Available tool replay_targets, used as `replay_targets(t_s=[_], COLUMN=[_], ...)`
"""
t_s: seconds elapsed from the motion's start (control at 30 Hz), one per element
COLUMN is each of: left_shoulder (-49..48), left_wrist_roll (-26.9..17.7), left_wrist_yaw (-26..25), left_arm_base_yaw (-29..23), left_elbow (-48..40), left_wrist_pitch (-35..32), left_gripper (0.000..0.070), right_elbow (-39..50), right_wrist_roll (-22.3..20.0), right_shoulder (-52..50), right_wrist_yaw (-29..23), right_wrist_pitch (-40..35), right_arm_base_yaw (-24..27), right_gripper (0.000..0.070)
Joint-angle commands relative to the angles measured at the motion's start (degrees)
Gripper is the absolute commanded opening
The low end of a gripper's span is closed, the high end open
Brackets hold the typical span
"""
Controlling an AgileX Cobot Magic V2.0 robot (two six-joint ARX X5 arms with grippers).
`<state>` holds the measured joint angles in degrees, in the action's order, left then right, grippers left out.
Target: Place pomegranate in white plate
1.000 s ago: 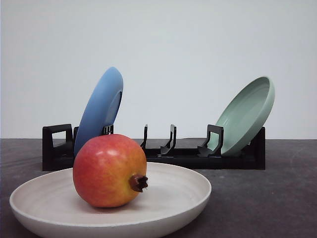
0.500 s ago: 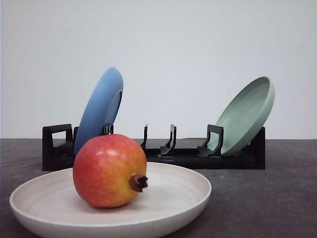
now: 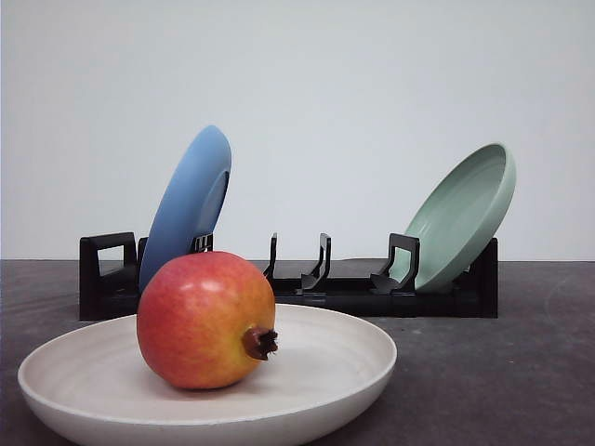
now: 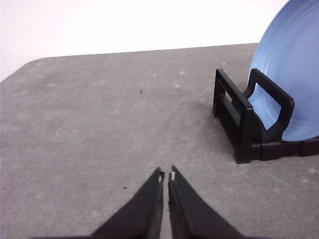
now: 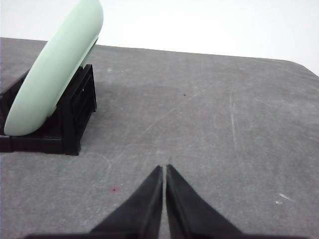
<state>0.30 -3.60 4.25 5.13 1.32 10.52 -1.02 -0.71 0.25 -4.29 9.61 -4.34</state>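
The pomegranate (image 3: 204,321), red with yellow-orange patches and a dark crown nub pointing right, rests inside the white plate (image 3: 344,367) at the near left of the table in the front view. My left gripper (image 4: 166,175) is shut with nothing in it, low over bare grey table beside the rack end that holds the blue plate (image 4: 291,84). My right gripper (image 5: 164,169) is also shut and empty, over bare table near the rack end with the pale green plate (image 5: 55,69).
A black dish rack (image 3: 307,288) stands across the back of the table, with the blue plate (image 3: 191,204) leaning at its left end and the pale green plate (image 3: 465,214) at its right. Grey tabletop stretches right of the white plate.
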Motion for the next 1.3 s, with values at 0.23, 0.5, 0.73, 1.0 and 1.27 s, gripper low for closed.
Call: replay_targets(t_s=[0.23,0.5,0.73,1.0,1.27], left_shoulder=[-0.1,-0.1,-0.1,-0.1,-0.1], left_wrist_roll=[0.1,0.1,0.1,0.1,0.1], left_wrist_yaw=[0.1,0.1,0.1,0.1,0.1], left_arm_base_yaw=[0.0,0.0,0.0,0.0,0.0], left_elbow=[-0.6,-0.6,-0.6,-0.6,-0.6], left_wrist_pitch=[0.1,0.1,0.1,0.1,0.1], left_gripper=[0.0,0.0,0.0,0.0,0.0], right_elbow=[0.4,0.4,0.4,0.4,0.4], right_wrist_roll=[-0.4,-0.4,-0.4,-0.4,-0.4], right_shoulder=[0.0,0.0,0.0,0.0,0.0], right_wrist_yaw=[-0.1,-0.1,-0.1,-0.1,-0.1], right_wrist_pitch=[-0.6,-0.6,-0.6,-0.6,-0.6], right_arm_base_yaw=[0.1,0.1,0.1,0.1,0.1], right_gripper=[0.0004,0.0004,0.0004,0.0004,0.0004])
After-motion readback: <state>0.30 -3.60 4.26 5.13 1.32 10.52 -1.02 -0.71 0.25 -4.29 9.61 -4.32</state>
